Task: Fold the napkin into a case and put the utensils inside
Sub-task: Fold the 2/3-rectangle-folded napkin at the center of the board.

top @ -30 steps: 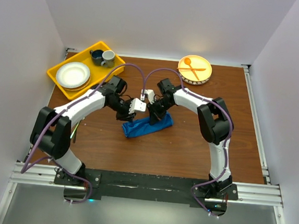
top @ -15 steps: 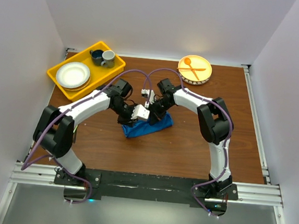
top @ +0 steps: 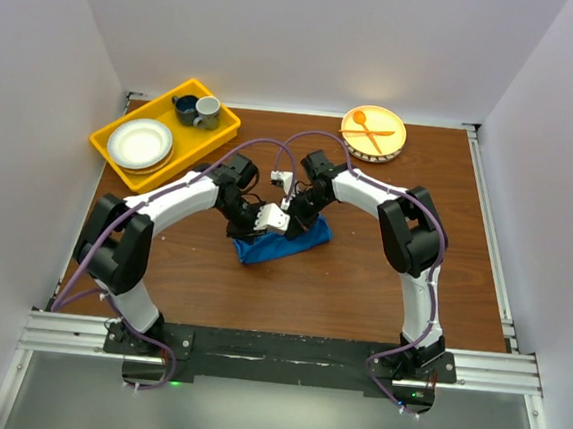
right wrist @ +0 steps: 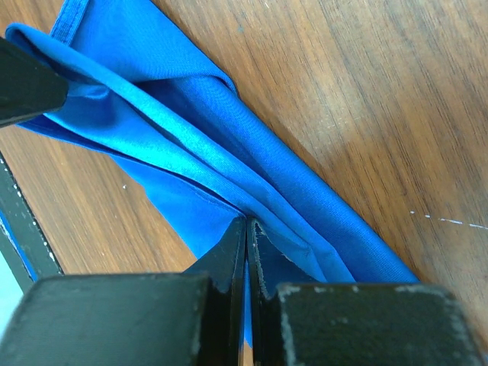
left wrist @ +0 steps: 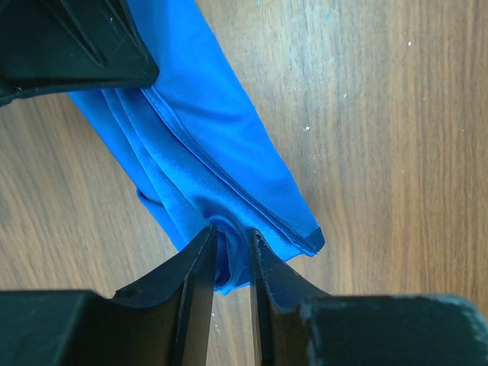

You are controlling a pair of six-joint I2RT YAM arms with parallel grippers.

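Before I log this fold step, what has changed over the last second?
The left gripper lowered slightly over the napkin; its jaws pinch a fold. The right gripper stayed shut on the napkin, which has barely shifted. The yellow tray is unchanged.

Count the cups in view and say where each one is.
2. A dark blue cup and a grey cup stand side by side in the yellow tray's far corner. The arms could hide others.

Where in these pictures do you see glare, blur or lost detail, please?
Top external view: evenly lit, sharp, soft shadows. Left wrist view: the bright blue folded cloth napkin is crisp, the left claw a dark silhouette. Right wrist view: sheen streaks the folds; the right claw is featureless black.
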